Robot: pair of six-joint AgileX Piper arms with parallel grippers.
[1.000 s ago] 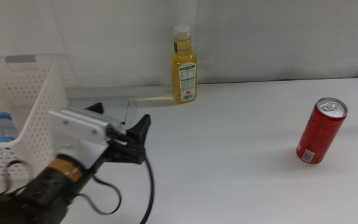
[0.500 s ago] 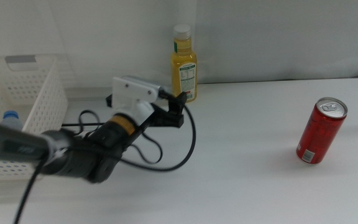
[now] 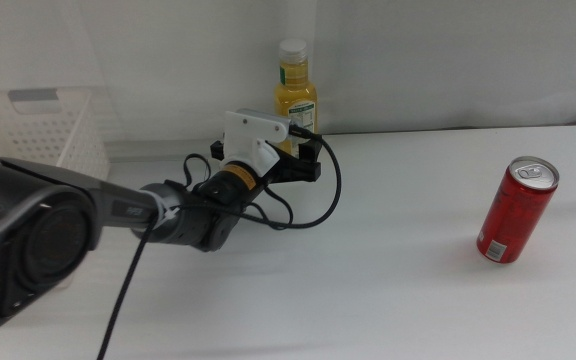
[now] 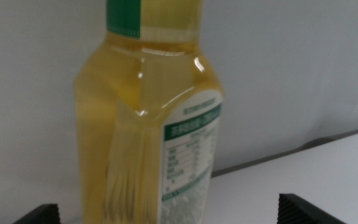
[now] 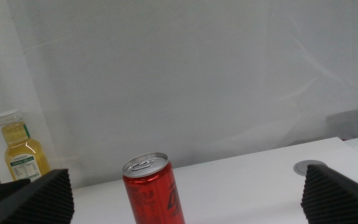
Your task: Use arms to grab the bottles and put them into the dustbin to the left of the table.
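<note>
White table [image 3: 388,290], pale curtain behind.
Left gripper [image 3: 303,160]: jaws spread wide, tips either side of the juice bottle [image 3: 295,100], not closed on it; the wrist view shows the bottle [image 4: 148,118] filling the gap.
Left arm [image 3: 118,210]: reaches from the left, black cable [image 3: 313,215] looped below.
Juice bottle: upright at the table's back edge.
Can [image 3: 516,210]: upright, well apart to the right.
Right gripper [image 5: 188,199]: jaws wide apart, facing the can [image 5: 153,190] from nearby.
Dustbin [image 3: 48,130]: far left.
</note>
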